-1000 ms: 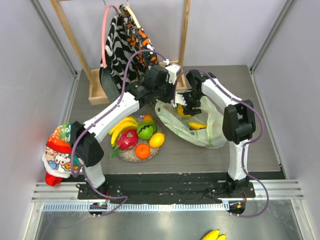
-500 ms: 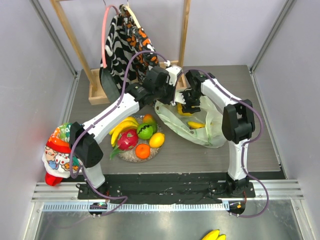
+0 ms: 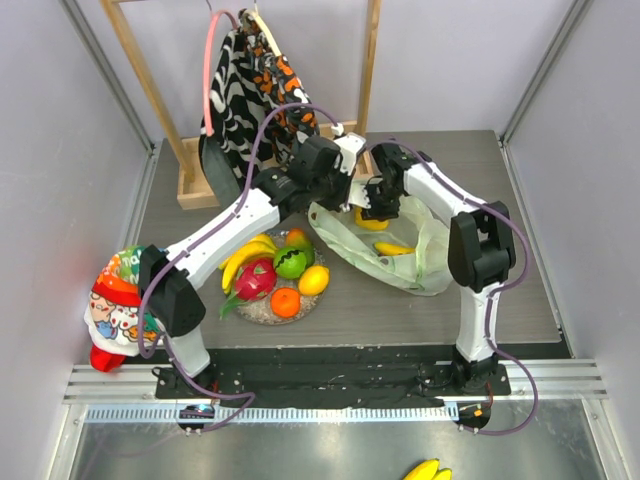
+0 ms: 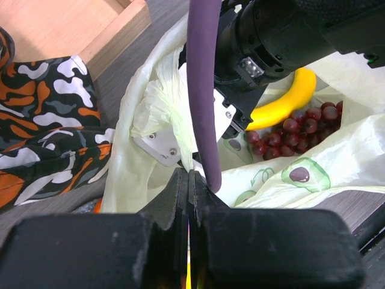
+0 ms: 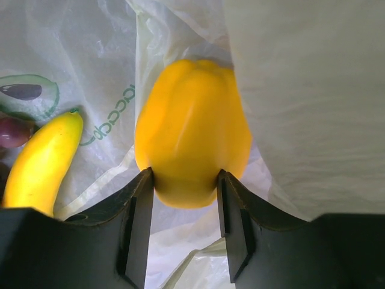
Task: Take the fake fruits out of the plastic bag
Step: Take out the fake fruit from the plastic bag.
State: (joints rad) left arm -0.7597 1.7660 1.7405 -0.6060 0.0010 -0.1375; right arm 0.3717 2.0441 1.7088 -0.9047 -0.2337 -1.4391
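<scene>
Shows the right end effector (image 5: 184, 177) narrower in the plastic bag (image 3: 425, 268) than a second ago, pads (image 5: 139, 211) touching both sides of a yellow fruit (image 5: 192, 120) beside a banana (image 5: 39, 162) and grapes (image 4: 295, 129), with the bag's rim pinched in the fully shut left end effector (image 4: 189, 177). Looks mid-grasp; the fruits already out (image 3: 290, 262) are on the nearer dish (image 3: 250, 312). Beyond: grey table (image 3: 500, 170), wooden rack (image 3: 195, 188) with patterned cloth (image 3: 250, 80), pale walls (image 3: 450, 50).

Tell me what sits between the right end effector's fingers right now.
A yellow pepper-shaped fake fruit, both fingers against its sides, inside the plastic bag; right wrist view.
</scene>
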